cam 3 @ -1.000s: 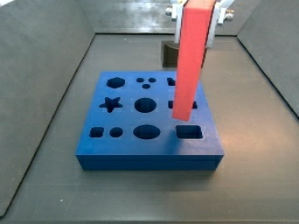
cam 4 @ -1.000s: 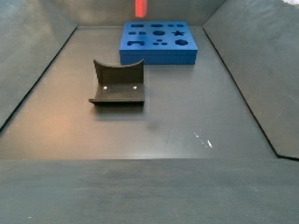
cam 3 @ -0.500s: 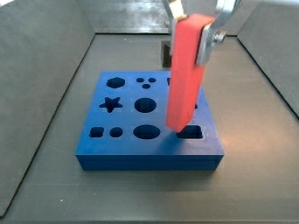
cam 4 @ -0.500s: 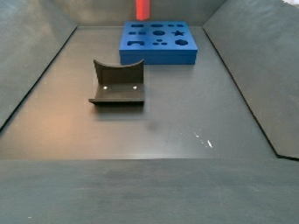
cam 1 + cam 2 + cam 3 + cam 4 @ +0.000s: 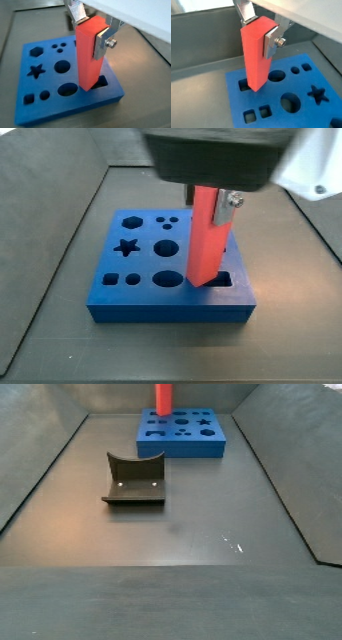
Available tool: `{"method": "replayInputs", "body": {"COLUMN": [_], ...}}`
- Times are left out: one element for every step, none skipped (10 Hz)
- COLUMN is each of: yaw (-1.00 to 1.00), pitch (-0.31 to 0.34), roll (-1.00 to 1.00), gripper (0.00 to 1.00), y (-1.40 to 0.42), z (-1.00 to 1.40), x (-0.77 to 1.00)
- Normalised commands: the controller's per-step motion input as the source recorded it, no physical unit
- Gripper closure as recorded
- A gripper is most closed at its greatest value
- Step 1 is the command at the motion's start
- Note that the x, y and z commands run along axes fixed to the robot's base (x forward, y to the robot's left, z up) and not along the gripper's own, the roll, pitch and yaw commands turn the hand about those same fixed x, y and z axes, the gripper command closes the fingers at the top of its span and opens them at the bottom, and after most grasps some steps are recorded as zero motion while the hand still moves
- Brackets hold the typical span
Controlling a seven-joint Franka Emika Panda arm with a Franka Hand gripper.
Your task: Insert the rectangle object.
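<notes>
Tool (image 5: 93, 31) clamps rectangle object (image 5: 90, 57) upright, its lower end above blue block (image 5: 53, 100).

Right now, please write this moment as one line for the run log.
gripper: shut on red bar | red bar: upright, lower end at rectangular hole of blue block | curved grey block: apart on floor
</notes>
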Motion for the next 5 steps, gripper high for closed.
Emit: {"method": "replayInputs", "body": {"yaw": [-1.0,-1.0,-1.0,-0.87,-0.58], "pitch": [-0.021,-0.016,-0.013,-0.004,0.0], "roll": [0.07,0.07,0.07,0.08,0.09], "gripper": [1.0,1.0,1.0,1.0,1.0], "y": [0.0,0.0,0.0,0.0,-0.07], "z": [-0.22,-0.21,-0.21,-0.21,-0.19], "x": [0.04,0.04,0.05,0.22,0.53]}}
